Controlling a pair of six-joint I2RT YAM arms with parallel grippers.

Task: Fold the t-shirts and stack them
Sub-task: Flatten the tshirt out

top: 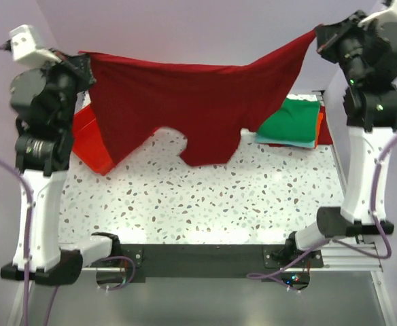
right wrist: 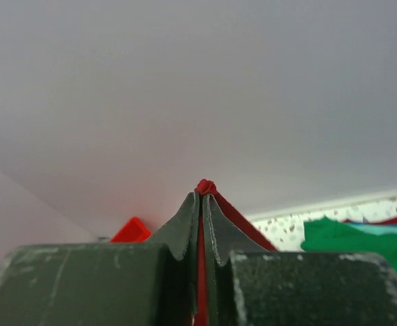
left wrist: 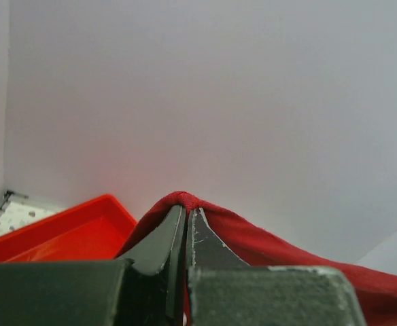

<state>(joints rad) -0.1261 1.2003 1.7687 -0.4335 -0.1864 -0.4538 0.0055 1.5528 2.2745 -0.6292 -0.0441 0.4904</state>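
**Maroon shirt strung between two arms**

Closest in, the left end effector (left wrist: 186, 210) is pinched tight on one end of the maroon t-shirt (top: 185, 102). The right end effector (right wrist: 202, 195) is clamped on the other end. The shirt hangs spread across the upper frame, over the table (top: 185, 204). A red tray (top: 90, 142) sits at left, partly hidden behind the shirt. A green t-shirt (top: 292, 122) lies at right.

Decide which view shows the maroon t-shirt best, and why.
The top external view: the whole maroon t-shirt hangs stretched between the left gripper and right gripper. Each wrist view shows only a pinched bit of cloth.
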